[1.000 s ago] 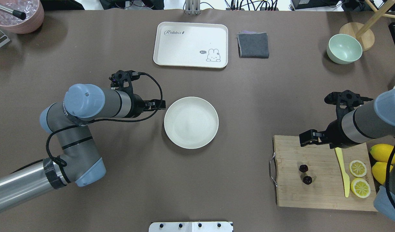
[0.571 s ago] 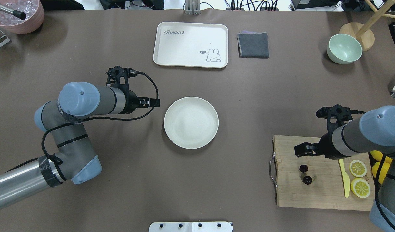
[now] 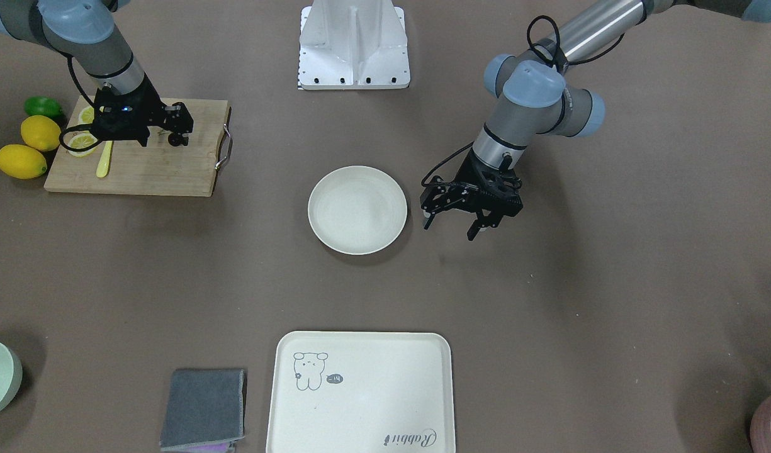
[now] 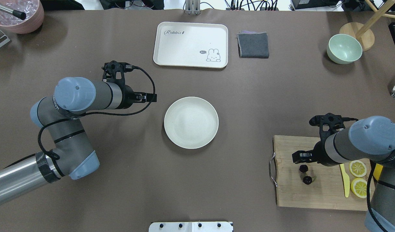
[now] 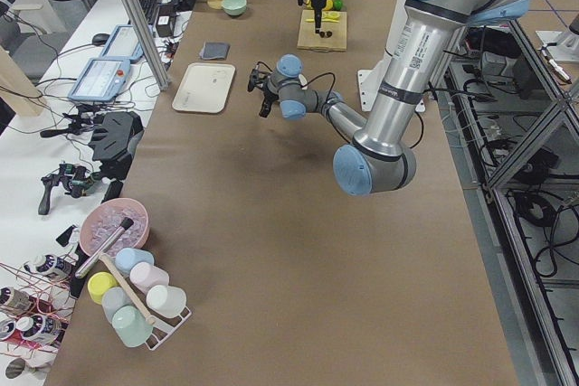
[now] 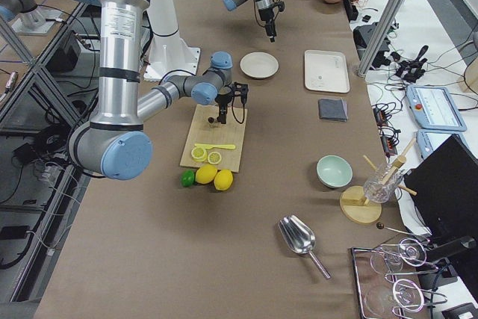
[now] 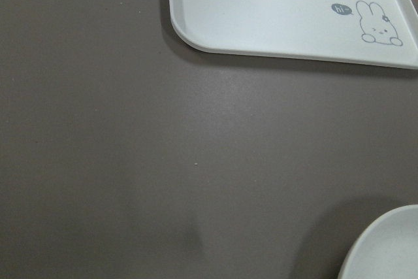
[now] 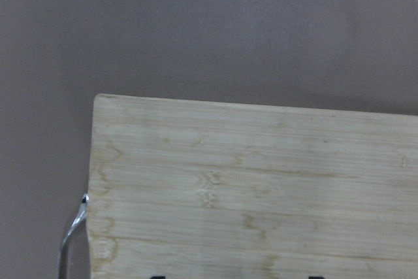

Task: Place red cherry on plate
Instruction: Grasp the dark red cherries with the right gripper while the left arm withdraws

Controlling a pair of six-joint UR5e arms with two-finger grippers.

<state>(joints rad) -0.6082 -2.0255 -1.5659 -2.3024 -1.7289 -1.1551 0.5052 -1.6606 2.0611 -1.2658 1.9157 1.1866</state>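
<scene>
The red cherry [image 4: 303, 168] is a pair of dark glossy fruits, the second one [image 4: 307, 180] just behind it, lying on the left part of a wooden cutting board [image 4: 313, 196]. My right gripper [image 4: 298, 157] hovers over the board just beyond the cherry pair; in the right wrist view its fingertips stand wide apart, open and empty. The cream-white plate [image 4: 191, 122] sits empty at the table's middle. To the left of the plate, my left gripper [image 3: 450, 228] is open with nothing between its fingers.
On the board lie two lemon halves [image 4: 358, 168] and a yellow knife [image 4: 344, 180]; whole lemons [image 3: 21, 160] sit beside it. A bunny tray [image 4: 191, 44], grey cloth [image 4: 253, 45] and mint bowl [image 4: 344, 48] stand at the far side, a pink bowl [image 4: 18, 14] far left.
My right gripper has come down the board to just beside the cherry pair. The left arm has drawn back, away from the plate.
</scene>
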